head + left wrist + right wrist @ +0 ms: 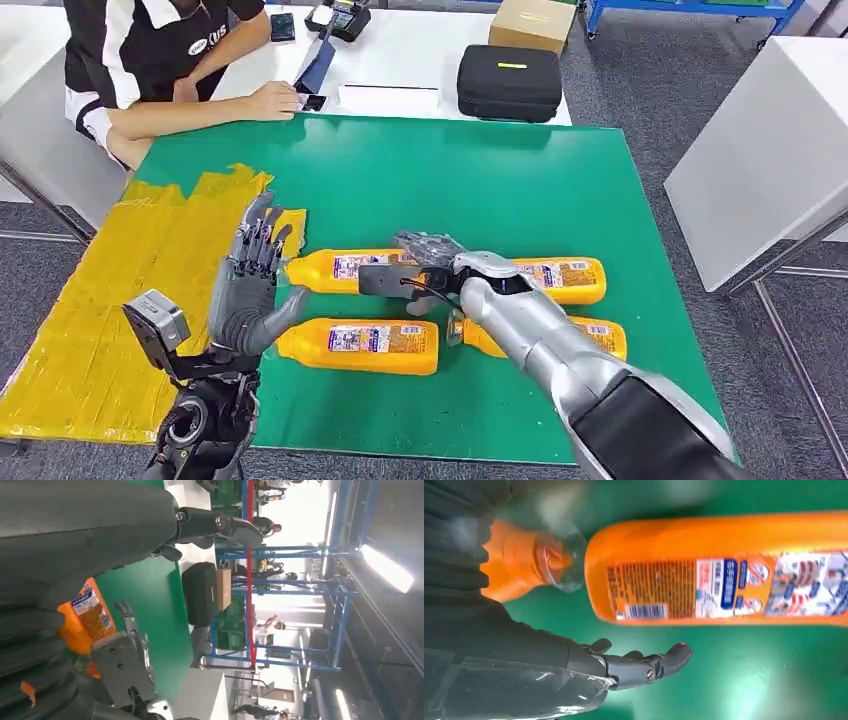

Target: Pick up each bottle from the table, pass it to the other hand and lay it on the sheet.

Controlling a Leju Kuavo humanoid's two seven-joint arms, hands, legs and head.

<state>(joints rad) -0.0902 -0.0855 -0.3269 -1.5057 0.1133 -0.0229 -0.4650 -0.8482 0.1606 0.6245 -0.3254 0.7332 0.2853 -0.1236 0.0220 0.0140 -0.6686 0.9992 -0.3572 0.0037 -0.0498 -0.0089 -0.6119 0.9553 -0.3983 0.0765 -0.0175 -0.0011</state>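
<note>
Four orange bottles lie on the green table [480, 180]: one far-left bottle [345, 268], one far-right bottle [565, 279], one near-left bottle [362, 346], and one near-right bottle [600, 336] partly hidden behind the robot's arm; one yellow sheet [110, 300] covers the table's left end; two robot hands are in view, the left hand [252, 290] and the right hand [430, 262]; beyond the green table there is one white table [420, 55] carrying one black case [510, 82] and one cardboard box [533, 22]; one person [150, 60] sits at it; a second white table [770, 150] stands to the right
</note>
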